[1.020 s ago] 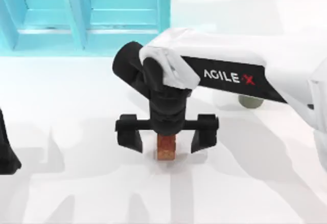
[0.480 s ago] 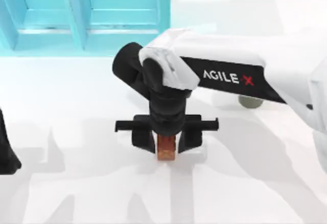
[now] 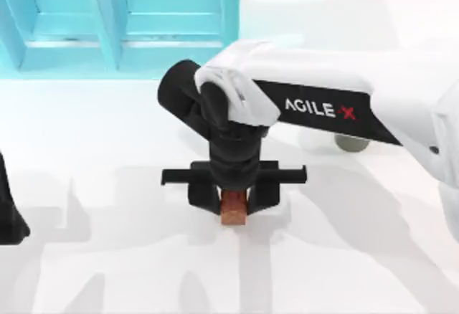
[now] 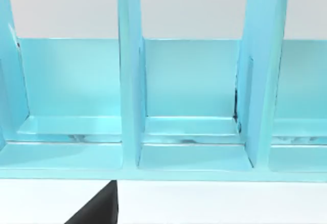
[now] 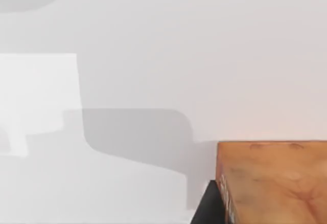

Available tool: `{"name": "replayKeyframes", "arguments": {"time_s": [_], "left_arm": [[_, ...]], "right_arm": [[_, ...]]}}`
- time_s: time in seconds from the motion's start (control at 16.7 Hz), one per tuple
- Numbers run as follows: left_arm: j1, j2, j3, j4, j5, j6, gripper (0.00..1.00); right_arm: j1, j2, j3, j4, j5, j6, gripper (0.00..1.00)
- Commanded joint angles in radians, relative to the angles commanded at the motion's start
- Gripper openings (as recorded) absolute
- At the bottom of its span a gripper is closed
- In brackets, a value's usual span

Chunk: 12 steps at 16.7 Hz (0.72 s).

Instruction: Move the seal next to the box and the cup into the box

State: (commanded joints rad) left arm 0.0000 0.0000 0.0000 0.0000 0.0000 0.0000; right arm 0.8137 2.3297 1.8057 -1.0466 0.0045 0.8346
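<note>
Seal point(image 3: 233, 208) stands on the table point(image 3: 107, 271) near its middle, clamped between the fingers of the right gripper point(image 3: 233, 198), so the grasp looks made and the carry to the box point(image 3: 118, 20) comes next. That calls for a lift and a move toward the table's far left, setting the block down beside the box; the cup point(image 3: 351, 143) waits at right, and the left arm point(image 3: 11, 213) sits parked at the left edge, its fingers not readable
</note>
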Motion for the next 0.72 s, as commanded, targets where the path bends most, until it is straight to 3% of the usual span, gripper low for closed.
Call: {"name": "replayKeyframes", "arguments": {"time_s": [0.42,0.72], "left_arm": [[0.0,0.0,0.0,0.0,0.0,0.0,1.0],[0.0,0.0,0.0,0.0,0.0,0.0,1.0]], "right_arm": [[-0.013,-0.018,-0.01,-0.01,0.0,-0.01,0.0],[-0.11,-0.216,-0.093,-0.115,-0.001,-0.105,0.0]]}}
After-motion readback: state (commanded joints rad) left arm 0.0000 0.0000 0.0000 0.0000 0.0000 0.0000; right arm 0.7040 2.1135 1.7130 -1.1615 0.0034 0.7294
